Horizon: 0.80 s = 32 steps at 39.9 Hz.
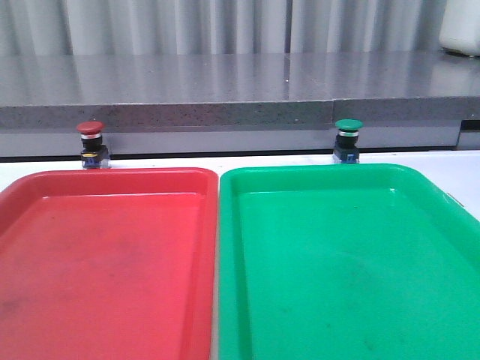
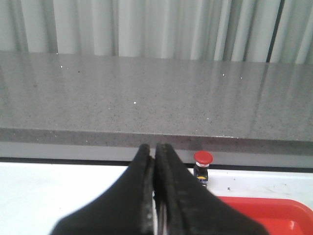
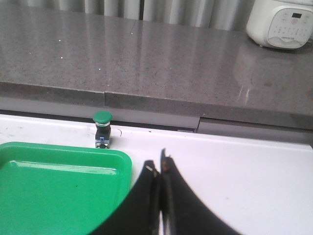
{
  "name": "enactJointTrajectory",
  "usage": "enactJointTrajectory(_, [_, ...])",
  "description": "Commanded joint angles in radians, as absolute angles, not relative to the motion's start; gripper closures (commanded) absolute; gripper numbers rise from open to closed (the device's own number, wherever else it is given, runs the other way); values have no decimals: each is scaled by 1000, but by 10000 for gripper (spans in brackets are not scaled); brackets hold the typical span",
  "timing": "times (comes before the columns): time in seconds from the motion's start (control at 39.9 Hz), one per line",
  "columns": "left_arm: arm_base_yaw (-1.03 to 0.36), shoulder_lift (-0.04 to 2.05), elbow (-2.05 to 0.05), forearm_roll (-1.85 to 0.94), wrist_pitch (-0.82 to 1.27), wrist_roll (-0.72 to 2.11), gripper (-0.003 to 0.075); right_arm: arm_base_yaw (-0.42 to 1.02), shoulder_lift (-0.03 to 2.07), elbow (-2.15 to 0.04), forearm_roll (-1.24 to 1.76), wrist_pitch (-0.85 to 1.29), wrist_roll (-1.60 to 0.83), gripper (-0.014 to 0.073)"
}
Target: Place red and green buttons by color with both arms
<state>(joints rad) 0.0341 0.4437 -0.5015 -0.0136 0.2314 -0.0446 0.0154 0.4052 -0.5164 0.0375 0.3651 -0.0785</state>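
The red button (image 1: 91, 142) stands upright on the white table just behind the red tray (image 1: 105, 262); it also shows in the left wrist view (image 2: 203, 164). The green button (image 1: 348, 139) stands upright behind the green tray (image 1: 352, 262), and the right wrist view catches it too (image 3: 102, 128). Neither arm appears in the front view. My left gripper (image 2: 154, 149) is shut and holds nothing, well short of the red button. My right gripper (image 3: 158, 164) is shut and holds nothing, beside the green tray's corner (image 3: 124, 161) and apart from the green button.
The two trays lie side by side, almost touching, and fill the table's near part. A grey stone ledge (image 1: 240, 90) runs along the back right behind the buttons. A white appliance (image 3: 281, 22) sits on the ledge at far right.
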Motion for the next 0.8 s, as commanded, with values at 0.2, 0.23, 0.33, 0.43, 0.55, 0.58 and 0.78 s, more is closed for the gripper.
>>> enactJointTrajectory(0.2, [33,470,-541,-60,163,-42,734,10,425,-555,44,285,-82,682])
enactJointTrajectory(0.23, [33,470,-541,-62,163,-42,719,10,425,-555,44,285,-82,655])
enactJointTrajectory(0.33, [33,470,-539,-62,163,-42,577,10,425,-555,44,285,-82,500])
enactJointTrajectory(0.43, [33,470,-539,-62,163,-42,314,10,425,-555,44,286,-82,261])
enactJointTrajectory(0.55, [33,470,-539,-66,163,-42,33,10,425,-555,44,290,-82,20])
enactJointTrajectory(0.58, [33,470,-539,-66,163,-42,19,10,425,-555,44,292,-82,2])
enactJointTrajectory(0.78, [33,470,-539,-71,163,-42,61,10,425,-555,44,300,-82,-13])
